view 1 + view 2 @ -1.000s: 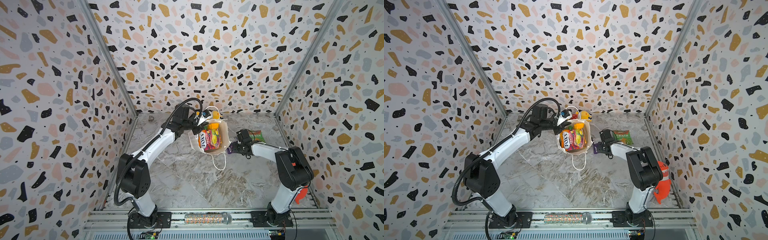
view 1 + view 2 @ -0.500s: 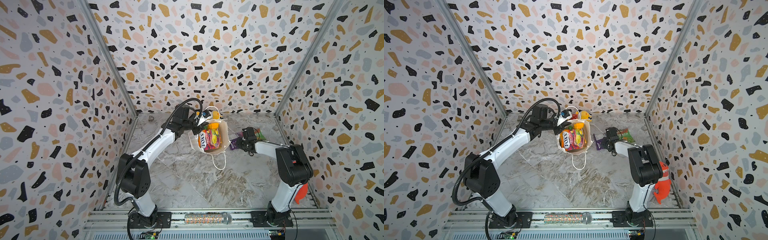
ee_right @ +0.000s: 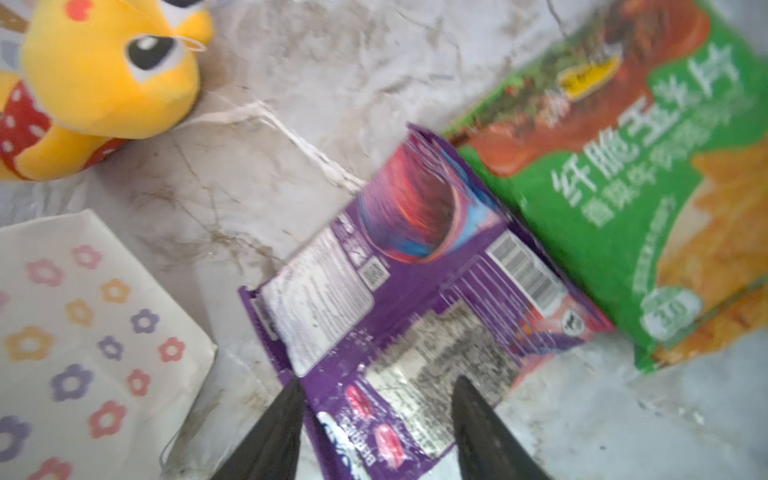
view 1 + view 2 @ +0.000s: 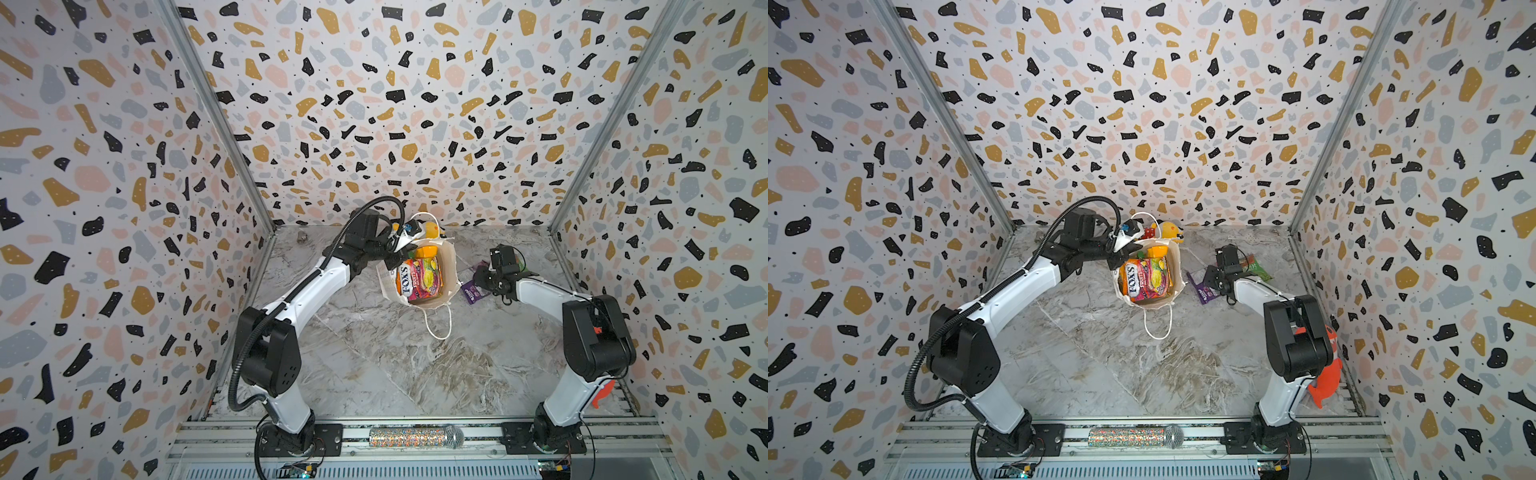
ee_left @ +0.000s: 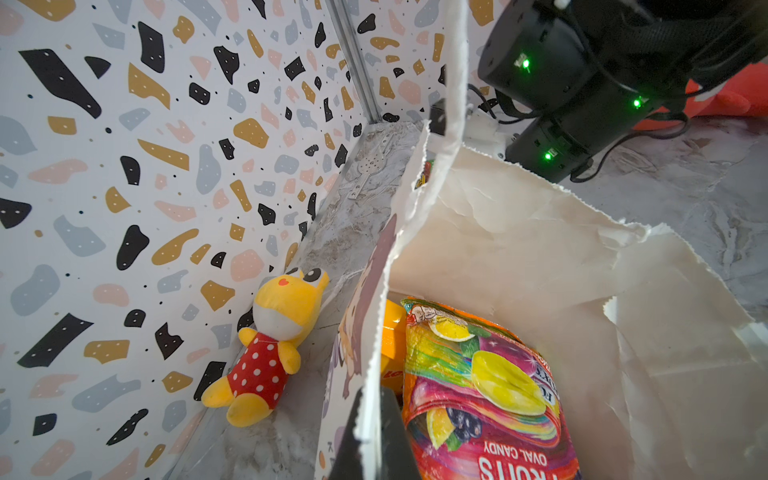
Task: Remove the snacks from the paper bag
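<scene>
Bag (image 4: 450, 266): stands open on the table (image 4: 374, 353), close to the back wall. You can see it in both top views. One cord handle lies on the table in front of it.
Left gripper (image 5: 370, 436): pinched tight on the bag's rim. The paper edge runs between its two dark fingers.
Right gripper (image 3: 378, 432): fingers wide apart, holding nothing. It hangs over one end of the purple packet (image 3: 415, 291).
Purple packet: out of the bag, flat on the table. It lies between the bag and the green packet (image 3: 623, 187), with the bar code side up.
Green packet: out of the bag, flat on the table, right beside the purple one.
FOX'S packet (image 4: 419, 278): inside the bag, on top, pink and yellow.
Orange packet (image 4: 426, 251): inside the bag, behind the FOX'S packet, partly hidden.
Toy (image 5: 274, 345): yellow with a red dotted dress. It sits on the table by the back wall, just beside the bag.
</scene>
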Controlling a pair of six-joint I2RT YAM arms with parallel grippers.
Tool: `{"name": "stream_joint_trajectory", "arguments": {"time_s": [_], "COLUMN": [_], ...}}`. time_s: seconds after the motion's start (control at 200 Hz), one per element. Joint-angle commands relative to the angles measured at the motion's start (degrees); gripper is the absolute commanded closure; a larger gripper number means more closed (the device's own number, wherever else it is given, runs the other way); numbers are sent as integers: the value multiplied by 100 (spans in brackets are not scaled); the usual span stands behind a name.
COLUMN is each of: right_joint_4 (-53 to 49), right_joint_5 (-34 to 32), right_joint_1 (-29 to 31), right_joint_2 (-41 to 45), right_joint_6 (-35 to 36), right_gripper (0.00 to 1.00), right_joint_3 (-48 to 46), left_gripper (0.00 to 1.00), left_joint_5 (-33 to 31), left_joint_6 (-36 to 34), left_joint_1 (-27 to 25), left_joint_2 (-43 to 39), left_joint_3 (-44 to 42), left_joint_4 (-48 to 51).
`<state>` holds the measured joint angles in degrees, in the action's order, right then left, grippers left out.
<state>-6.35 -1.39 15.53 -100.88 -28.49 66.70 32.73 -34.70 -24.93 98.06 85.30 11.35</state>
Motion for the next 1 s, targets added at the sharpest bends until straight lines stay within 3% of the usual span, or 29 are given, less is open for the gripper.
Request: {"name": "stream_joint_trajectory", "arguments": {"time_s": [0.0,0.065,0.18,0.24,0.365,0.536,0.801,0.996], "right_joint_4": [-870,-1081,-1172,-1208,-1543,-1551,-1887,-1721], "right_joint_5": [-294,-498,-694,-869,-1308,-1582,-1716,-1810], "right_joint_1": [362,415,431,466,555,709,554,480], "right_joint_2": [26,-162,-449,-634,-1164,-1544,-2129,-2272], "right_joint_6": [1087,1243,1573,1732,1786,1714,811,495], "right_gripper": [39,37,21,21,29,29,48,51], "right_joint_3": [623,800,945,1039,1486,1719,2283,2329], "left_gripper": [100,100,100,100,100,100,100,100], "left_joint_5": [185,188,173,179,181,166,173,172], "left_joint_6": [51,60,64,68,68,69,103,104], "left_joint_1": [-42,-39,-38,-41,-39,-36,-39,-38], "left_joint_2": [-146,-177,-207,-225,-217,-225,-252,-277], "left_joint_3": [32,14,-19,-54,-83,-91,-188,-242], "left_joint_4": [-180,-205,-222,-234,-265,-265,-345,-358]}}
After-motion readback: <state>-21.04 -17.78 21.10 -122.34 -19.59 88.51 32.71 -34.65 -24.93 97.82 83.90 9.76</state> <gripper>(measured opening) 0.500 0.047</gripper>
